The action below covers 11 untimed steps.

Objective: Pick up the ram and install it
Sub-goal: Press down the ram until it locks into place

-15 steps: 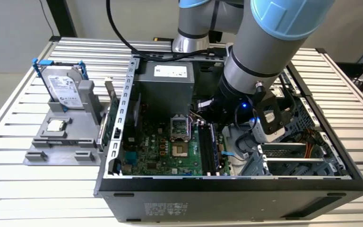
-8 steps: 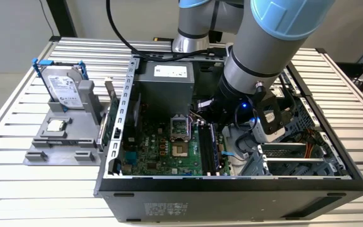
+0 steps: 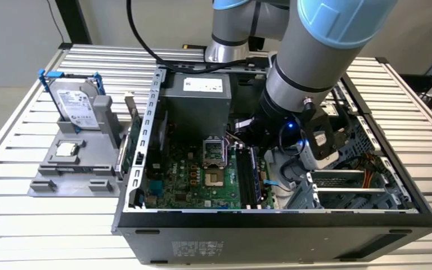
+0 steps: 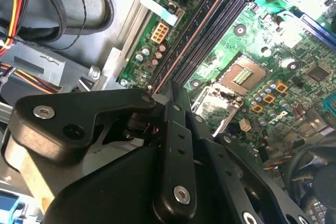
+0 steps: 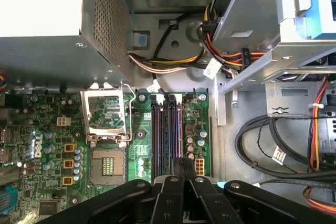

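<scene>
The ram (image 5: 171, 127) is a long dark stick standing on edge in one of the motherboard's memory slots (image 5: 157, 129), beside the empty CPU socket (image 5: 107, 163). In the second wrist view its thin top edge (image 4: 194, 35) runs straight up to my fingertips. My gripper (image 5: 180, 165) is down inside the open computer case (image 3: 137, 169), its black fingers (image 4: 176, 114) closed together above the ram. In the exterior view the gripper (image 3: 247, 138) hangs over the slots, and the ram (image 3: 246, 171) shows below it.
The power supply (image 5: 47, 24), bundled cables (image 5: 173, 64) and a metal drive cage (image 5: 273, 30) crowd around the slots. Outside the case, on the exterior view's left, a grey holder (image 3: 51, 185) carries a silver hard drive (image 3: 77, 101) and a small square CPU chip (image 3: 67, 149).
</scene>
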Motion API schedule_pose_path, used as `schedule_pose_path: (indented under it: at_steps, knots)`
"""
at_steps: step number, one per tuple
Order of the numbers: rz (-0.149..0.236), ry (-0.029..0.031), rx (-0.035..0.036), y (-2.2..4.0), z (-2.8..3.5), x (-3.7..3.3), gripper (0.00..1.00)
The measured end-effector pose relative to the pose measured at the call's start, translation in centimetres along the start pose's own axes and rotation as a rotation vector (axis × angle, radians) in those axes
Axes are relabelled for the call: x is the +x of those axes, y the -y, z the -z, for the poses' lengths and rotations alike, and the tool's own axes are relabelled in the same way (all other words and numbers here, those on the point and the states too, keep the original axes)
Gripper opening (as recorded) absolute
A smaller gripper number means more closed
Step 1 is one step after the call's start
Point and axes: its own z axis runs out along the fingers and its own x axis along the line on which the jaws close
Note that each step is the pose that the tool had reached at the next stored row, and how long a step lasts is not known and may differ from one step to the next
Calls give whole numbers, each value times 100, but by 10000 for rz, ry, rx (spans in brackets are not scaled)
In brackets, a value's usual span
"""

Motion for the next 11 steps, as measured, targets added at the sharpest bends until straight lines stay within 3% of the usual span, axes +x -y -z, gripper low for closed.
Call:
schedule_pose_path:
  at_steps: [3,11]
  knots:
    - [23,9,-16,-6,-45,0,0]
    - [24,8,-18,-7,-56,0,0]
